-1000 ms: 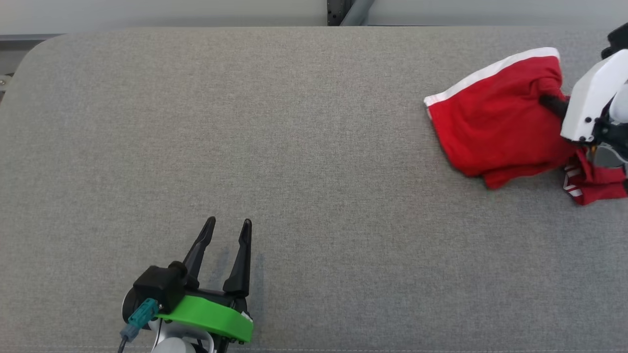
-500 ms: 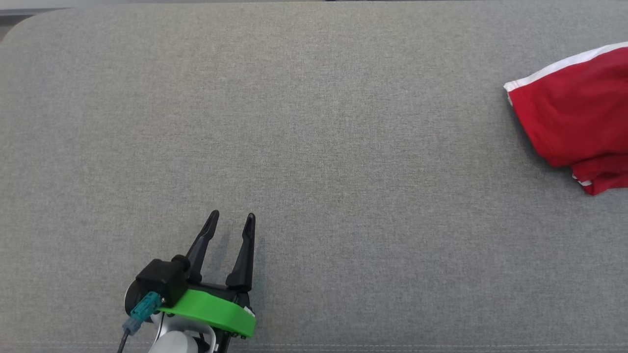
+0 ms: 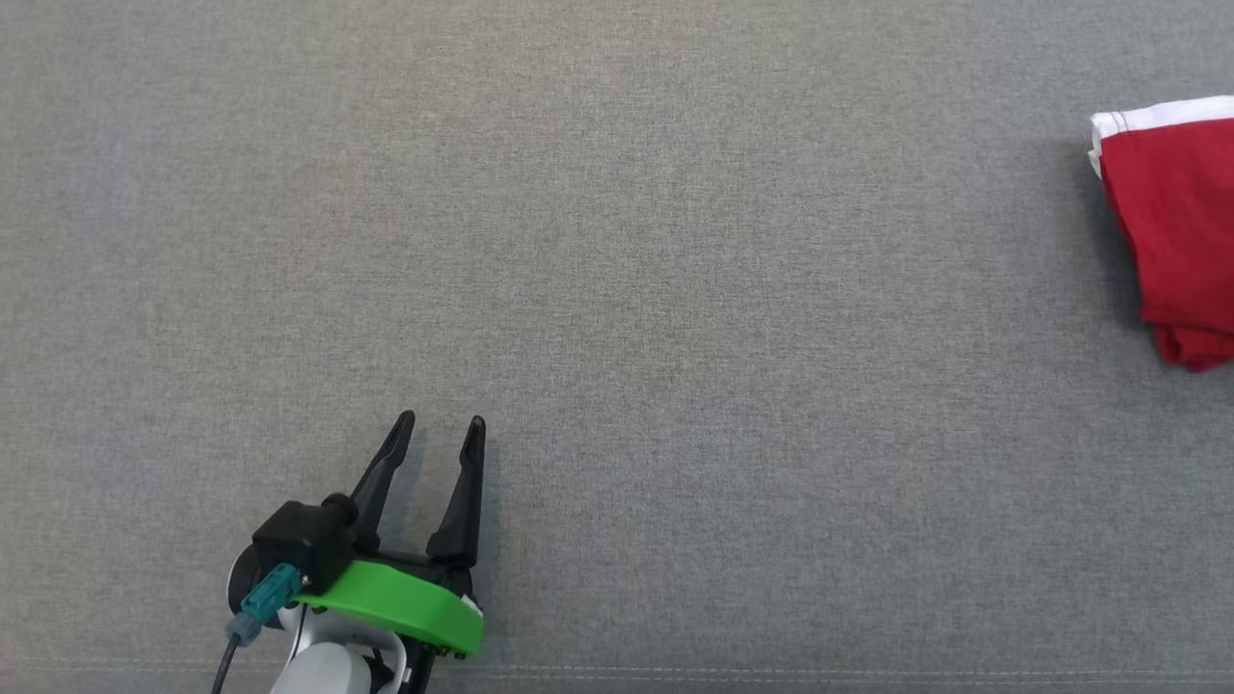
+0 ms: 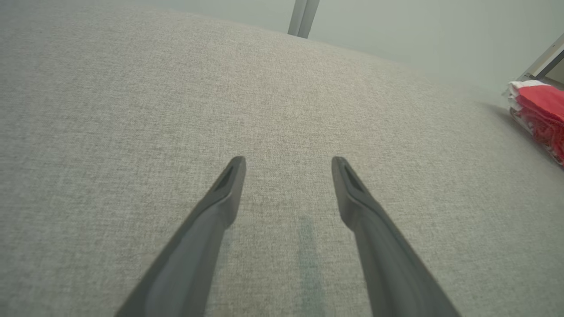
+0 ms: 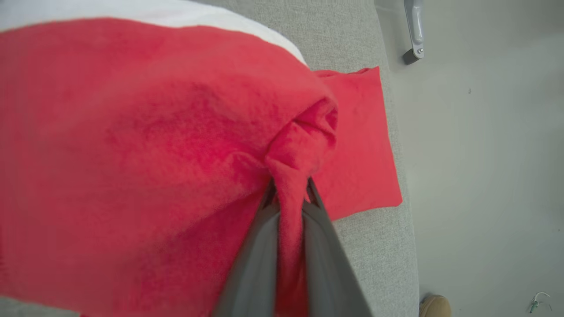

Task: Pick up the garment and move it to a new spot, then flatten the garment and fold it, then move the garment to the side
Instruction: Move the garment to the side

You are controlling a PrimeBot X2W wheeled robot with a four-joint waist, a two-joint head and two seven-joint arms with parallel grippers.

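The garment (image 3: 1181,222) is red with a white band, bunched at the right edge of the head view on the grey padded table (image 3: 617,289). In the right wrist view my right gripper (image 5: 288,187) is shut on a pinched fold of the garment (image 5: 145,154), which stops just short of the table's end. My left gripper (image 3: 439,424) stands open near the front edge, far left of the cloth, nothing between its fingers. The left wrist view has my left gripper (image 4: 288,165) over bare fabric, with the garment (image 4: 539,114) at the far right.
The table's end edge (image 5: 396,220) runs just beside the garment, with grey floor (image 5: 484,154) beyond it. A metal leg (image 5: 414,31) and a shoe tip (image 5: 434,306) show on that floor. A post (image 4: 302,17) stands behind the table.
The head camera has shifted, and the right arm has carried the garment toward the right edge and left the view. The left gripper stays open in the same spot.
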